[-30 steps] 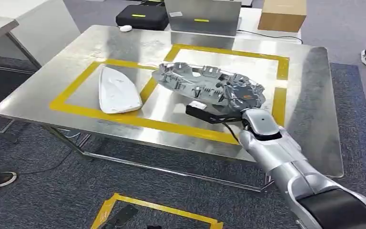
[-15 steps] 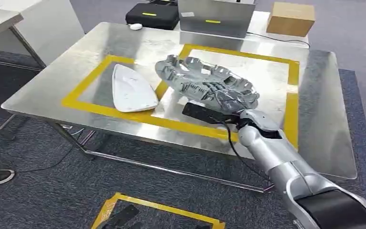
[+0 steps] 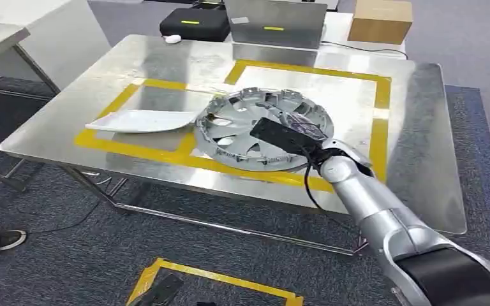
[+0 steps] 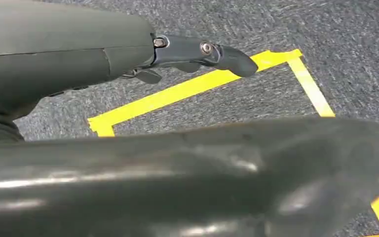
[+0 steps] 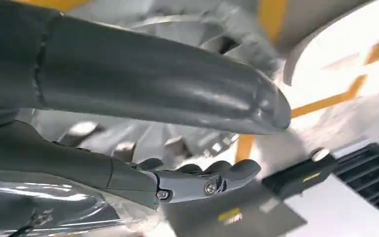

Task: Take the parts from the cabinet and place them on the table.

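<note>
While the left hand (image 4: 197, 52) hangs over the floor, loose and holding nothing, the right hand (image 3: 306, 137) grips the wheel cover (image 3: 261, 131) at its near-right rim; the cover lies nearly flat on the table (image 3: 421, 140), white part (image 3: 137, 121) just to its left.

no readable text, labels or numbers
</note>
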{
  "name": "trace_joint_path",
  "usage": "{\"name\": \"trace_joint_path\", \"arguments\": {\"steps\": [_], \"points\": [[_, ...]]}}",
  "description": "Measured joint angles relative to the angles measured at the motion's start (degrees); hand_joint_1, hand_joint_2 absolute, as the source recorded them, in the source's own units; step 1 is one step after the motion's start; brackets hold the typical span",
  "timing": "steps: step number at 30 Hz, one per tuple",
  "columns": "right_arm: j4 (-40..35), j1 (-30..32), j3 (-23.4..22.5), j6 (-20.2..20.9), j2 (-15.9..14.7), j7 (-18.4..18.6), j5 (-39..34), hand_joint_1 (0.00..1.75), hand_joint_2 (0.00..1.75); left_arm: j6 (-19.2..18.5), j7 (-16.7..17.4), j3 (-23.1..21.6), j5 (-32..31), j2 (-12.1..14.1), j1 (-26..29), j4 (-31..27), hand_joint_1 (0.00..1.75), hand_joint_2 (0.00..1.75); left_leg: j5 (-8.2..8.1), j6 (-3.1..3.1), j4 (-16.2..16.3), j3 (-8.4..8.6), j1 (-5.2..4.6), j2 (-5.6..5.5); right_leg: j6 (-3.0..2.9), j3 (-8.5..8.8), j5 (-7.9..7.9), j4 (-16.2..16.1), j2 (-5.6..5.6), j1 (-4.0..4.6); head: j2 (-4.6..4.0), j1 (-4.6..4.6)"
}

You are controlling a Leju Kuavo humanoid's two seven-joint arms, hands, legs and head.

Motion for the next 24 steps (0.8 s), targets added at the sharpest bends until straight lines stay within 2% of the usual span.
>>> {"name": "trace_joint_path", "arguments": {"steps": [1,3,4,5,8,9,10,11,13,14,15,16,18,19,20,23,24], "points": [[-0.11,0.19,-0.5,0.17,0.0,-0.42,-1.75,0.0,0.0,0.11,-0.04,0.0,0.24,0.05,0.03,0.0,0.0,0.0,2.03,-0.06,-2.82,1.34,0.13,0.04,0.03,0.01,0.0,0.02,0.01,-0.03,0.0,-0.02],[-1.07,0.54,-1.6,0.0,0.0,-1.1,-4.63,0.0,0.0,0.44,-0.13,0.0,0.66,0.15,0.05,0.0,0.0,0.0,7.01,-0.06,-12.82,6.19,0.34,0.15,0.29,0.13,-0.08,0.11,0.03,-0.16,0.0,-0.02],[-1.69,0.78,-2.08,-0.4,0.0,-1.47,-5.61,0.0,0.0,0.68,-0.2,0.0,0.83,0.18,0.07,0.0,0.0,0.0,6.75,-0.04,-15.7,7.7,0.3,0.16,0.65,0.04,-0.12,0.14,0.06,-0.02,0.0,0.0],[-2.33,0.96,-2.55,-1.0,0.0,-1.84,-6.35,0.0,0.0,0.87,-0.3,0.0,0.98,0.18,0.07,0.0,0.0,0.0,6.46,0.31,-17.01,8.0,0.01,0.07,1.09,-0.32,-0.05,0.37,0.19,0.25,0.0,-0.04],[-5.49,3.33,-3.77,-3.99,0.0,-3.75,-8.2,0.0,0.0,1.29,-0.7,0.02,2.2,0.31,0.54,0.0,0.0,0.0,6.52,1.41,-16.71,7.75,-0.27,0.05,2.15,-0.15,0.26,-0.27,0.03,0.04,0.0,0.0],[-7.22,4.64,-4.24,-5.45,0.0,-4.47,-8.93,0.0,0.0,1.53,-0.98,0.07,2.73,0.31,0.63,0.0,0.0,0.0,6.92,2.08,-17.36,8.07,0.18,0.05,2.52,-0.52,-0.3,0.09,0.01,-0.07,0.0,-0.07],[-9.47,6.2,-4.87,-7.16,-0.02,-5.1,-9.63,0.0,0.0,1.88,-1.29,0.11,3.13,0.31,0.69,0.0,0.0,0.0,6.95,2.39,-17.41,8.14,0.1,0.04,2.61,-1.24,-1.44,1.51,0.07,-0.06,0.0,0.18],[-12.01,7.31,-5.57,-8.4,-0.04,-5.27,-10.13,0.0,0.0,2.05,-1.46,0.13,3.41,0.35,0.76,0.0,0.0,0.0,6.93,2.82,-17.39,8.1,0.07,0.02,2.63,-2.85,-3.52,5.06,0.09,-0.02,0.0,0.5],[-14.76,9.45,-5.94,-8.87,-0.09,-5.4,-10.48,0.0,0.0,2.16,-1.57,0.15,3.8,0.37,1.07,0.0,0.0,0.0,6.83,3.03,-17.38,8.09,-0.18,0.13,2.73,-7.4,-7.55,14.56,0.09,0.02,0.0,0.48],[-16.2,10.91,-6.44,-9.68,-0.11,-5.94,-11.2,0.0,0.0,2.31,-1.66,0.17,4.0,0.39,1.2,0.0,0.0,0.0,6.81,3.06,-17.36,8.08,-0.28,0.13,2.73,-8.92,-8.35,17.65,0.07,0.03,0.0,0.5],[-17.97,12.62,-7.06,-10.98,-0.11,-6.79,-11.97,0.0,0.0,2.71,-1.77,0.2,4.46,0.39,1.34,0.0,0.0,0.0,6.79,3.09,-17.36,8.12,-0.32,0.08,2.63,-9.08,-7.71,17.82,0.09,0.03,0.0,0.48],[-19.64,14.46,-7.5,-12.18,-0.11,-7.59,-12.52,0.0,0.0,3.08,-1.86,0.24,4.77,0.39,1.52,0.0,0.0,0.0,6.78,3.1,-17.34,8.15,-0.36,-0.01,2.47,-8.01,-6.02,15.64,0.08,0.05,0.0,0.52],[-24.84,19.23,-8.52,-15.46,-0.11,-9.54,-13.59,0.0,0.0,4.02,-2.21,0.57,5.99,0.39,2.09,0.0,0.0,0.0,6.59,3.06,-17.3,8.33,-0.41,-0.31,1.89,-2.72,-1.21,5.47,0.08,0.1,0.0,0.52],[-29.96,21.8,-9.29,-17.67,-0.2,-10.93,-14.2,0.0,0.0,4.59,-2.49,0.77,6.73,0.37,2.5,0.0,0.0,0.0,6.43,2.84,-17.23,8.38,-0.44,-0.38,1.54,-0.58,-0.52,1.28,0.0,0.2,0.0,0.52],[-32.32,24.16,-9.59,-18.35,-0.31,-11.37,-14.24,0.0,0.0,4.83,-2.58,0.98,6.93,0.39,2.86,0.0,0.0,0.0,6.2,2.5,-16.76,8.14,-0.94,-0.45,1.54,0.88,-1.09,-0.11,0.08,0.34,0.0,0.52],[-40.56,32.69,-10.69,-22.96,-0.72,-15.29,-14.05,0.0,0.0,5.64,-3.52,2.12,8.9,0.37,4.22,0.04,0.0,0.0,6.56,1.86,-16.97,8.42,-0.63,-0.44,1.39,0.73,-0.9,0.24,0.19,0.59,0.0,0.42],[-43.81,36.1,-11.26,-24.47,-0.85,-16.84,-13.87,0.0,0.0,5.95,-3.72,2.52,9.33,0.39,4.61,0.07,0.0,0.0,6.49,1.69,-16.88,8.4,-0.7,-0.6,1.07,0.8,-0.69,-0.05,0.0,0.32,0.0,0.46]]}}
